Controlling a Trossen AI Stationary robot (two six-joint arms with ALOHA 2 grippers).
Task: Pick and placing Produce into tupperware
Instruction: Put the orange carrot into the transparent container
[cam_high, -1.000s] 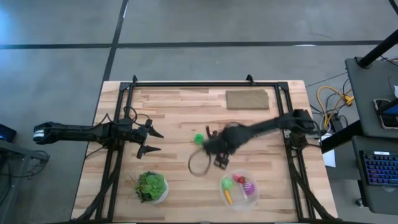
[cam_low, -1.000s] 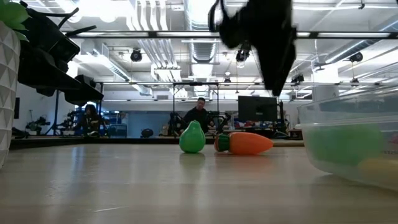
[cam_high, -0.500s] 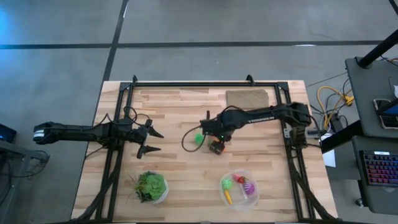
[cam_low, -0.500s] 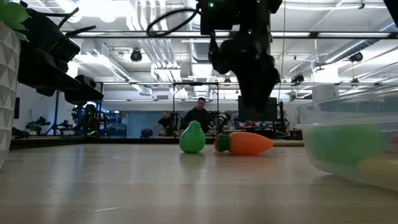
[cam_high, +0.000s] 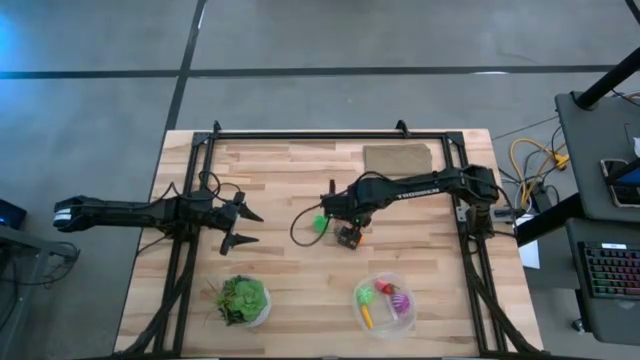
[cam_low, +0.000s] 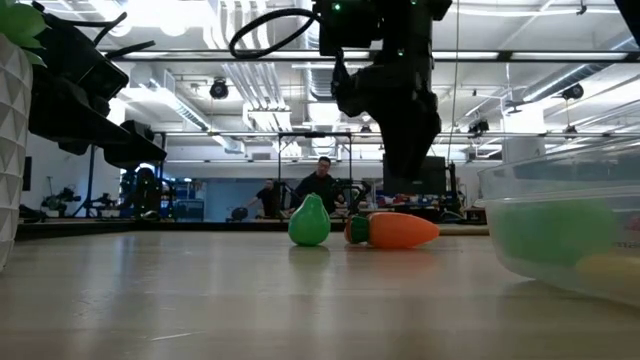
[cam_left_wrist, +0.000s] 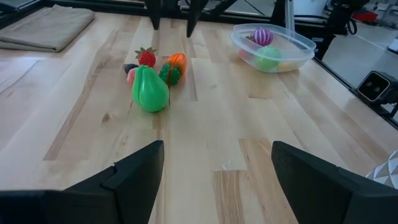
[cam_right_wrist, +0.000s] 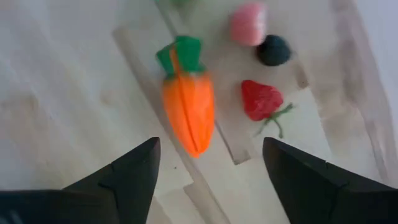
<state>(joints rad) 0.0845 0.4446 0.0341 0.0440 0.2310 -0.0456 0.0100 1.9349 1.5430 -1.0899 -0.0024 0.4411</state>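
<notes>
Right gripper (cam_right_wrist: 208, 171) hangs directly above the orange carrot (cam_right_wrist: 188, 112), jaws spread wide, holding nothing. The carrot lies flat mid-bench, its long axis running crosswise to the jaw gap. The tupperware (cam_high: 385, 303) sits near the bench's front edge. Left gripper (cam_high: 243, 227) waits well apart, jaws open, empty.

Right gripper (cam_right_wrist: 208, 186) jaws spread above orange carrot (cam_right_wrist: 188, 113); bare tabletop (cam_right_wrist: 74, 106) flanks it on one side. Strawberry (cam_right_wrist: 260, 100), pink piece (cam_right_wrist: 249, 23), dark berry (cam_right_wrist: 273, 50) crowd the other; green pear (cam_left_wrist: 150, 89) close by.
</notes>
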